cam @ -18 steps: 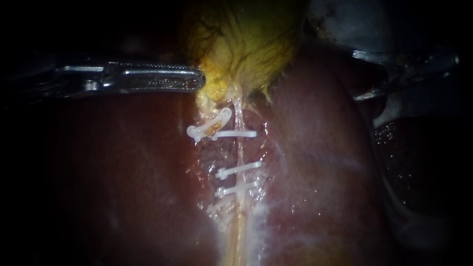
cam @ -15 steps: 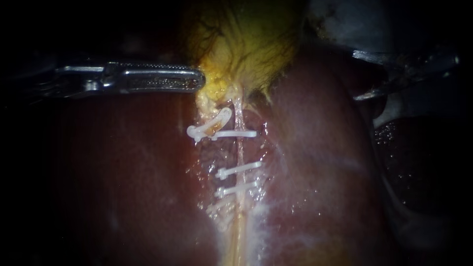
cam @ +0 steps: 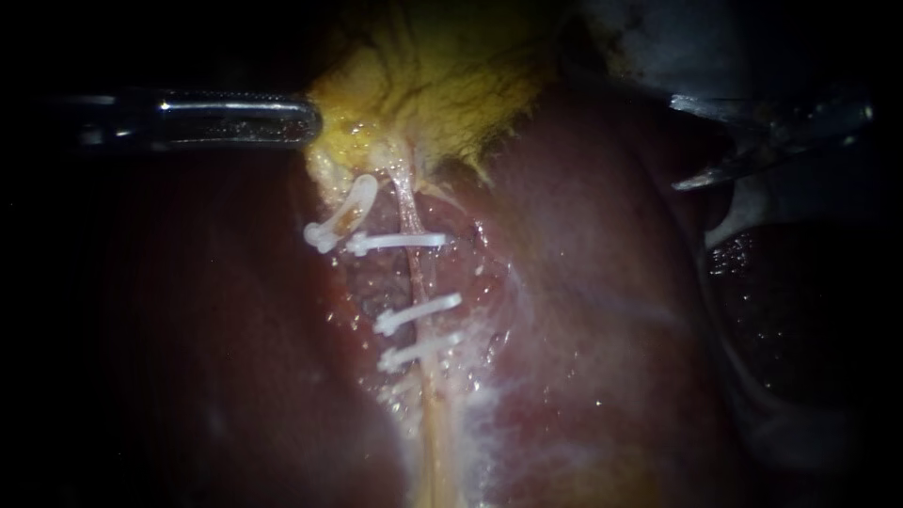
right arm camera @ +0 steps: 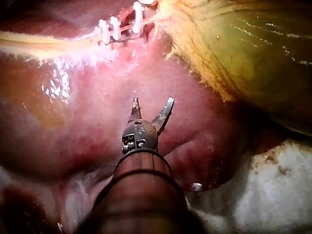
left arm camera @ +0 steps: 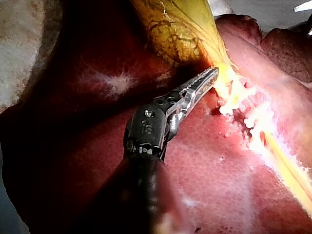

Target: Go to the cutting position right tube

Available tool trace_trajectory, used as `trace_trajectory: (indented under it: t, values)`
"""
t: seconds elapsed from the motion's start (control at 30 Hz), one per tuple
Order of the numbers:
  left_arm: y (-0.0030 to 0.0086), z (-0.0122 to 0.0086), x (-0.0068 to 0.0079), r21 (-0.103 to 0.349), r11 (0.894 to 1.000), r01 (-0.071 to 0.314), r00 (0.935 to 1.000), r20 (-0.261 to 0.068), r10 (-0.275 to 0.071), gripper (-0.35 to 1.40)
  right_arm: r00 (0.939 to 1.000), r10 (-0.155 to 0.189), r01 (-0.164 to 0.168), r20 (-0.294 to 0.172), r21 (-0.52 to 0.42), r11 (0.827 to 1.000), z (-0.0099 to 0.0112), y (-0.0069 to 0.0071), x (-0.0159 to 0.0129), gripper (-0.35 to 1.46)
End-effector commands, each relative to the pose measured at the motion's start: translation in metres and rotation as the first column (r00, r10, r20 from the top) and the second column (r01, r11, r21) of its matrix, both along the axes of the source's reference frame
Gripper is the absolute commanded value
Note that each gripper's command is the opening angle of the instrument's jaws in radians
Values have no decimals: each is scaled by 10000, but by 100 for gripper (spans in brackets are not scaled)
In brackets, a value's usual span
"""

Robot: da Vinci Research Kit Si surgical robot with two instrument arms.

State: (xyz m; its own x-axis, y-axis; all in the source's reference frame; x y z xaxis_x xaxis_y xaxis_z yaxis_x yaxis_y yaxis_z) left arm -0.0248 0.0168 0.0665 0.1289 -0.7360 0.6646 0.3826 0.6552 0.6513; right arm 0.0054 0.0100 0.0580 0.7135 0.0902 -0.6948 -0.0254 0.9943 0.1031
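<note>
The left instrument (cam: pixel 308 122) has its jaws clamped together on the yellow edge of the gallbladder (cam: pixel 442 85), right at its narrow end. Over on the far side the right instrument (cam: pixel 674 141) hangs above the liver (cam: pixel 611 329), jaws spread with nothing between them, well apart from the clips. The right tube (cam: pixel 414 277) runs down from the gallbladder along the liver, crossed by three white clips (cam: pixel 419 313), with a bare stretch between the upper one and the lower two; a fourth clip (cam: pixel 340 214) sits slanted just beside it
</note>
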Motion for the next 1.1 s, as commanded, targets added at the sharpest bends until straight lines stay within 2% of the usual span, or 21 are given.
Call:
trace_trajectory:
  t: [0.03,0.13,0.23,0.4,0.47,0.5,0.53,0.57,0.67,0.8,1.0,1.1]
  values:
    - [-1,1,-2,-18,10000,20,10000,-15,-20,-35,9998,-7,12,-189,289,9996,0,-2,4,128]
    - [-2,2,-4,-27,10000,31,10000,-23,-31,-35,9975,327,-240,-634,1341,9907,1,-6,12,128]
    - [-2,2,-4,-27,10000,32,10000,-24,-32,-35,9928,759,-503,-924,2528,9662,4,-12,24,128]
    - [-2,2,-4,-27,10000,33,10000,-25,-34,-35,9826,1335,-688,-1294,4141,9076,18,-28,49,128]
    - [-2,2,-4,-27,10000,36,10000,-26,-36,-35,9741,1635,-725,-1565,4684,8805,26,-36,60,128]
    - [-2,2,-4,-27,10000,37,10000,-27,-37,-35,9728,1686,-703,-1589,4908,8684,30,-40,65,128]
    - [-2,1,-4,-27,10000,39,10000,-28,-39,-35,9725,1696,-662,-1596,5091,8582,34,-44,71,128]
    - [-2,1,-4,-27,10000,39,10000,-29,-39,-35,9720,1747,-637,-1570,5396,8395,40,-49,77,128]
    - [-2,1,-4,-27,10000,40,10000,-29,-40,-35,9728,1688,-443,-1586,5878,8078,55,-62,90,128]
    - [-2,1,-4,-27,10000,40,10000,-29,-40,-35,9744,1557,-100,-1621,6608,7505,78,-82,105,128]
    - [-2,1,-4,-27,10000,41,10000,-30,-41,-35,9791,1395,106,-1478,7226,6912,110,-102,122,128]
    - [-3,1,-4,-27,10000,43,10000,-31,-43,-35,9810,1362,129,-1383,7466,6651,124,-107,127,126]
